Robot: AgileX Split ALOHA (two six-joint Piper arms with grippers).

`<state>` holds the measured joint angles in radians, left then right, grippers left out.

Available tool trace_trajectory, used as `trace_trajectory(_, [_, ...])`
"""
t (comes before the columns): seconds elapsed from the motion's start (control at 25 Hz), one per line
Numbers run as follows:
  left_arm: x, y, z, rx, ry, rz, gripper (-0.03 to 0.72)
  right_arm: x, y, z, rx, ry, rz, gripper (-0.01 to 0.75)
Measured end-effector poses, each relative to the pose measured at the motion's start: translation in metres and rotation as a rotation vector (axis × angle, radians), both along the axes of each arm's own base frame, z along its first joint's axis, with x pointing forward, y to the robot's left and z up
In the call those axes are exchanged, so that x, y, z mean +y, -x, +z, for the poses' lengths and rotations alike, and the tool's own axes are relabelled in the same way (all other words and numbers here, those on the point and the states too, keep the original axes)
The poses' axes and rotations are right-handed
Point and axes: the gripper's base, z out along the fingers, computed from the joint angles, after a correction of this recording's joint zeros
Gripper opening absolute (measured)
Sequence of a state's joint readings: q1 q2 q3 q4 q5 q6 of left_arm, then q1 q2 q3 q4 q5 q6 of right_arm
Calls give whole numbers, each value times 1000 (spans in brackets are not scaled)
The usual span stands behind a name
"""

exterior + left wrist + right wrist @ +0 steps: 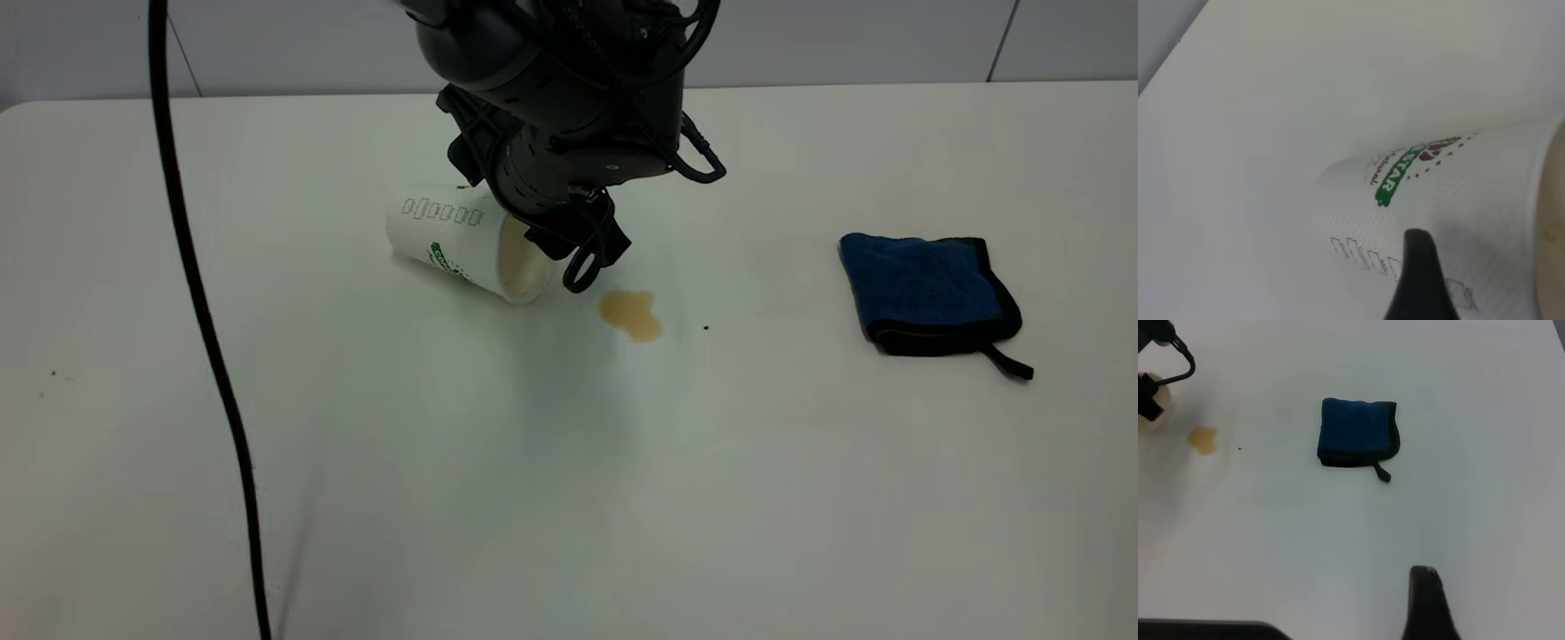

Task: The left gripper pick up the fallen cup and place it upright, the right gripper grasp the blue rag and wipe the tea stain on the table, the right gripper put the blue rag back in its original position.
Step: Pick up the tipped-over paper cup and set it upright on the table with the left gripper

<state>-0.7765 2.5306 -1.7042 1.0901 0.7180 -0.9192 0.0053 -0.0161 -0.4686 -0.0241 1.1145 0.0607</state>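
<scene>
Basically hovering right over the tipped cup (462,244), left gripper (569,236); mouth toward the tea stain (630,314). The grip is open. Right one unseen.

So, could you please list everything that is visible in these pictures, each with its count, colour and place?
cup: one, white paper with a green logo and a cream inside, lying on its side left of centre, mouth facing the stain
tea stain: one, light brown, on the table just right of the cup's mouth
dark speck: one, black, right of the stain
blue rag: one, dark blue with black edging and a short strap, folded flat at the right side
table: one, white, under everything
cable: one, black, hanging down at the left
left gripper: one, black, at the cup's mouth end; both fingers are open above the cup
right gripper: one, black, well short of the rag
</scene>
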Motion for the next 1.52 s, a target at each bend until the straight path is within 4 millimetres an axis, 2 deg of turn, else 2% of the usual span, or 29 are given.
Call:
trace_trajectory(0.36, [17,-12,-3,-1,5,50,584,0,0,0,0,2,-1,545])
trace_trajectory(0.52, [20,-12,-14,15,-13,57,556,0,0,0,0,2,-2,545])
trace_trajectory(0.64, [21,-11,-19,21,-24,63,477,0,0,0,0,2,-2,545])
trace_trajectory(0.72, [22,-11,-18,18,-32,69,379,0,0,0,0,2,-2,545])
trace_trajectory(0.8, [25,-12,-16,8,-65,81,242,0,0,0,0,2,-2,545])
trace_trajectory(0.84, [26,-12,-12,0,-89,88,168,0,0,0,0,2,-2,545])
trace_trajectory(0.92, [28,-13,-1,-6,-118,96,66,0,0,0,0,2,-2,545])
trace_trajectory(1.0, [28,-14,17,9,-98,90,18,0,0,0,0,2,-2,545])
trace_trajectory(1.16, [35,-20,66,71,20,84,4,0,0,0,0,2,-2,545])
trace_trajectory(1.28, [59,-29,105,154,145,100,4,0,0,0,0,2,-2,545])
trace_trajectory(1.4, [89,-39,116,269,250,122,4,0,0,0,0,2,-2,545])
trace_trajectory(1.52, [114,-48,110,391,399,139,4,0,0,0,0,2,-2,545])
